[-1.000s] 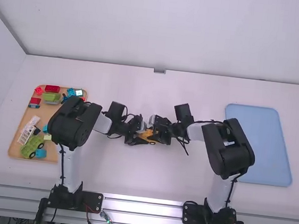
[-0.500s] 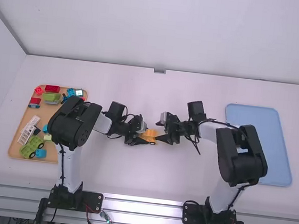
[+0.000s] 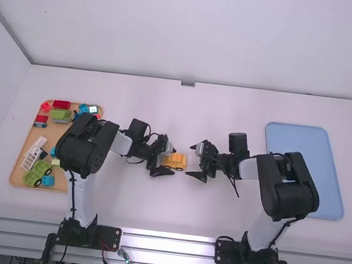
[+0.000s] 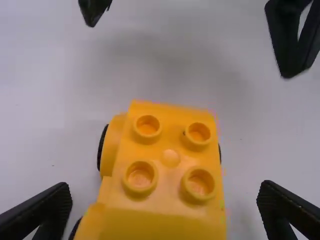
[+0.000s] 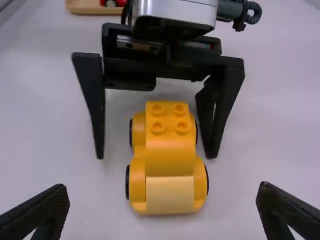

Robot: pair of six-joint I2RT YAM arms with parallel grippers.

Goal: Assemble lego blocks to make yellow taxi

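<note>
Moved off rightward since a second ago, the right claw [image 3: 192, 161] now stands apart from the yellow block car [image 3: 176, 161]. At left, a tan tray [image 3: 58, 184] bears red, green, blue and white pieces. Next, the left claw [image 3: 171, 160] is spread wide, a finger either side of the car, gripping nothing. The car sits wheels-down mid-tabletop [image 3: 155, 205]; right of it, the right claw gapes, empty. Far right lies a blue tray [image 3: 304, 174].
</note>
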